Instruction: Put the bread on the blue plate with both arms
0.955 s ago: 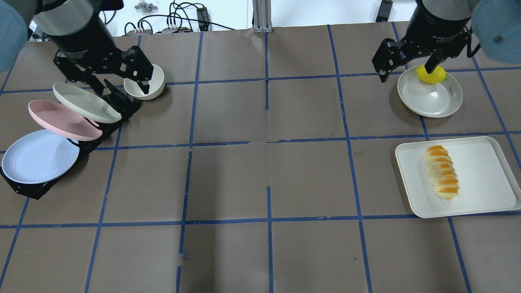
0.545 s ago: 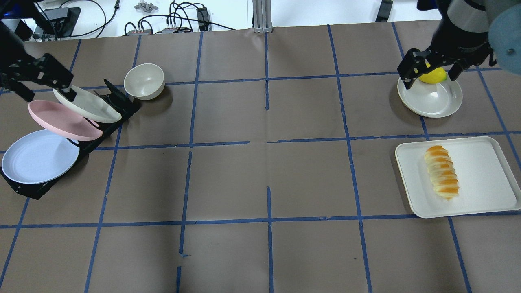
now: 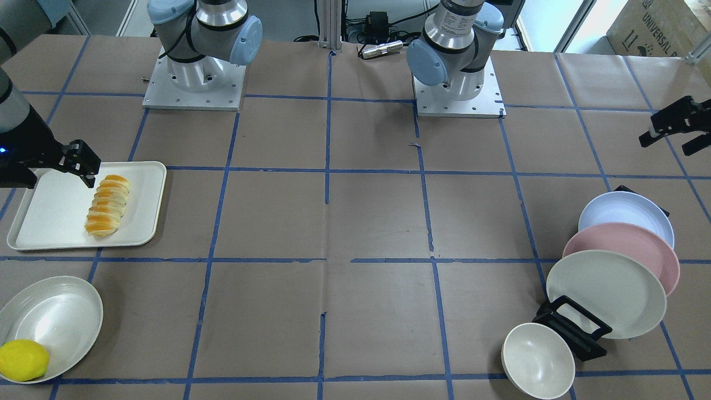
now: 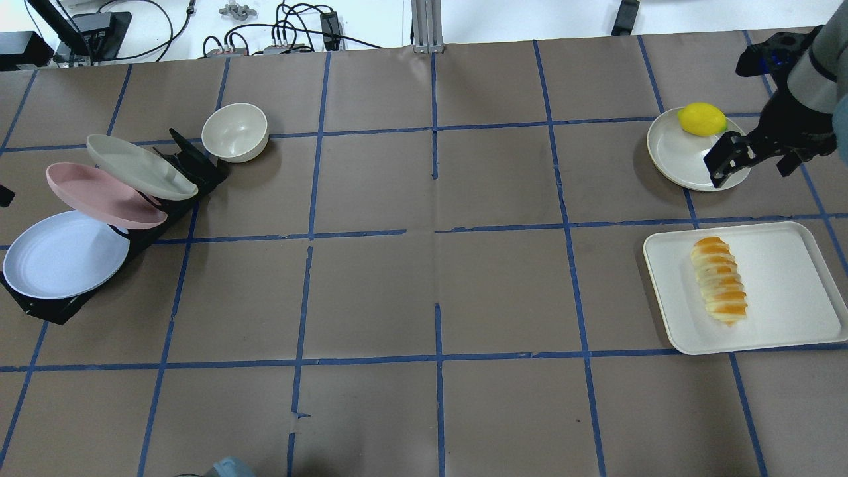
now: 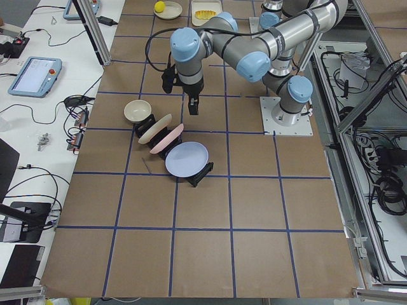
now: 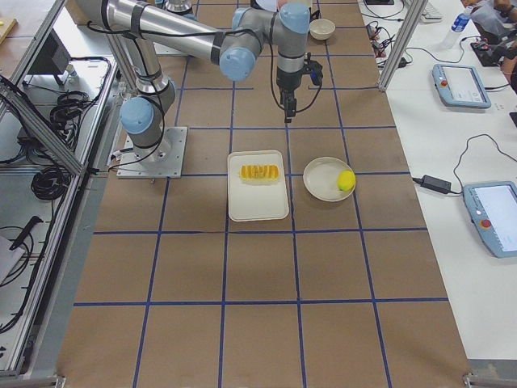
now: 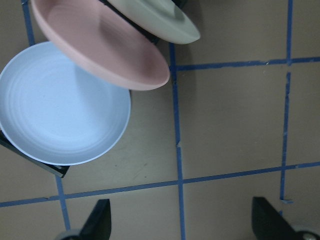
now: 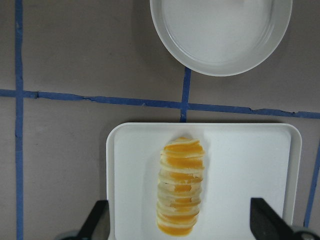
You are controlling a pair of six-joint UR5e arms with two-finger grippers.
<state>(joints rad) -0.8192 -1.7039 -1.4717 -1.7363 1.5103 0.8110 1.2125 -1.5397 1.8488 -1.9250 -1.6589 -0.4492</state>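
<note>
The bread [image 4: 719, 279] lies on a white tray [image 4: 788, 291] at the right; it also shows in the front view [image 3: 107, 204] and the right wrist view [image 8: 181, 187]. The blue plate [image 4: 65, 254] leans in a black rack [image 4: 189, 161] at the left, and also shows in the front view [image 3: 625, 214] and the left wrist view [image 7: 62, 105]. My right gripper [image 4: 755, 161] is open and empty, above the tray's far edge [image 3: 53, 171]. My left gripper [image 3: 677, 135] is open and empty, high beside the blue plate, almost out of the overhead view.
A pink plate [image 4: 103, 195] and a cream plate [image 4: 139, 167] lean in the same rack behind the blue one. A cream bowl [image 4: 234, 132] stands beside the rack. A lemon [image 4: 702, 119] sits in a white dish [image 4: 689, 162] beyond the tray.
My left gripper has swung from the bowl and rack leftward, nearly out of the overhead view. My right gripper has moved off the lemon, rightward and toward the tray. Objects have not moved.
</note>
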